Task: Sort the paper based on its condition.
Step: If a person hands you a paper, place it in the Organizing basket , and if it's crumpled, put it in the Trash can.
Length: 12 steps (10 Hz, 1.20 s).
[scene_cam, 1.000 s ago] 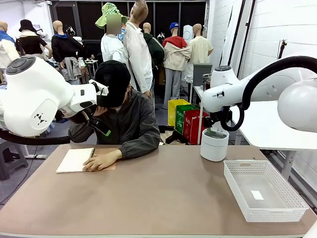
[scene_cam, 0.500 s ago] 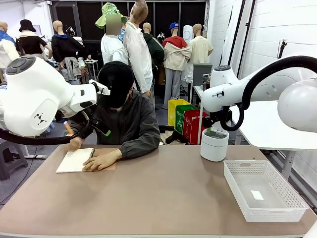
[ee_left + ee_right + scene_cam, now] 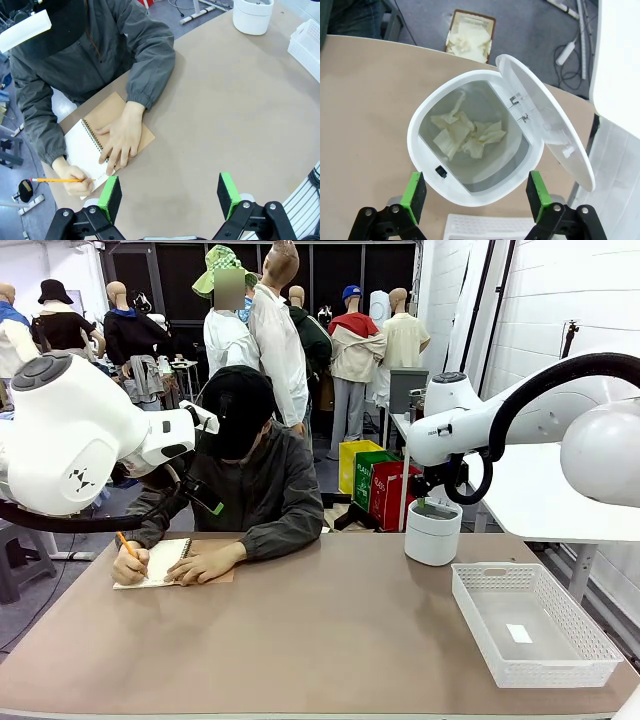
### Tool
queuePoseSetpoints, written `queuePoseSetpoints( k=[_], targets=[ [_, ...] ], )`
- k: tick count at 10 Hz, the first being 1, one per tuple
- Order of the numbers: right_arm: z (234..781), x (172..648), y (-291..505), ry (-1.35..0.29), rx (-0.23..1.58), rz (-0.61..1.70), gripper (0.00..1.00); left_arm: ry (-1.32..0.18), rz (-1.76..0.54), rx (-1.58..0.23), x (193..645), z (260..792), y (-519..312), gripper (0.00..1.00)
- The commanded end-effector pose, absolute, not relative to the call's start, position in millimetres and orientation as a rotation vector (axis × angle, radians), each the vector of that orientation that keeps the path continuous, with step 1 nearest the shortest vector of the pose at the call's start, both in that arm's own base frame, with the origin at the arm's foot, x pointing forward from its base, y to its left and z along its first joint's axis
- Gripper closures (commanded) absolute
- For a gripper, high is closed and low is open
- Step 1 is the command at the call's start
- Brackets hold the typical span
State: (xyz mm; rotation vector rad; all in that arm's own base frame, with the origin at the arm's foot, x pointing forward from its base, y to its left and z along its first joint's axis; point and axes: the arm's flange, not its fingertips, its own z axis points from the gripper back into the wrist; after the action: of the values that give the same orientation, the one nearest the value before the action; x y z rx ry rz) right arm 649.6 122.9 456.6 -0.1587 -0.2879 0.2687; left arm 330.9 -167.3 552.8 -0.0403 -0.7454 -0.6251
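Note:
Crumpled white paper (image 3: 470,137) lies inside the round white bin (image 3: 427,165), whose lid (image 3: 545,130) stands open. My right gripper (image 3: 475,194) hangs straight above that bin, open with nothing between its green pads. At the far left of the table a person holds a spiral notebook (image 3: 82,145) flat with one hand (image 3: 120,142) and writes on its white page with an orange pencil (image 3: 52,180). My left gripper (image 3: 169,196) is high above the table on the near side of the notebook, open and holding nothing.
A white mesh basket (image 3: 560,665) stands at the right front of the table, with a small white slip (image 3: 519,633) flat on its floor. The bin (image 3: 433,532) sits at the far right edge. A cardboard box (image 3: 470,35) lies on the floor beyond.
The person's hand with the pencil has come down from behind my left arm onto the notebook page. Neither arm has moved.

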Motion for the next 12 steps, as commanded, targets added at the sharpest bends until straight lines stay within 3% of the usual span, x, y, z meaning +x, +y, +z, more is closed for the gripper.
queuePoseSetpoints(
  k=[1, 3, 7, 12],
  targets=[
    [455.6, 651.3, 121.0, -0.295, -0.158, 0.272, 0.0, -0.746, -0.622, -0.037, 330.8, 552.0, -166.5, 0.0],
    [456.6, 649.6, 122.9, -0.288, -0.159, 0.269, 0.0, -0.746, -0.622, -0.037, 330.8, 552.0, -166.5, 0.0],
    [488.3, 587.0, 156.2, -0.367, 0.034, 0.378, 0.0, -0.746, -0.622, -0.037, 330.8, 552.0, -166.5, 0.0],
    [513.5, 505.2, 204.5, -0.486, 0.128, 0.703, 0.0, -0.746, -0.622, -0.037, 330.8, 552.0, -166.5, 0.0]
  ],
)
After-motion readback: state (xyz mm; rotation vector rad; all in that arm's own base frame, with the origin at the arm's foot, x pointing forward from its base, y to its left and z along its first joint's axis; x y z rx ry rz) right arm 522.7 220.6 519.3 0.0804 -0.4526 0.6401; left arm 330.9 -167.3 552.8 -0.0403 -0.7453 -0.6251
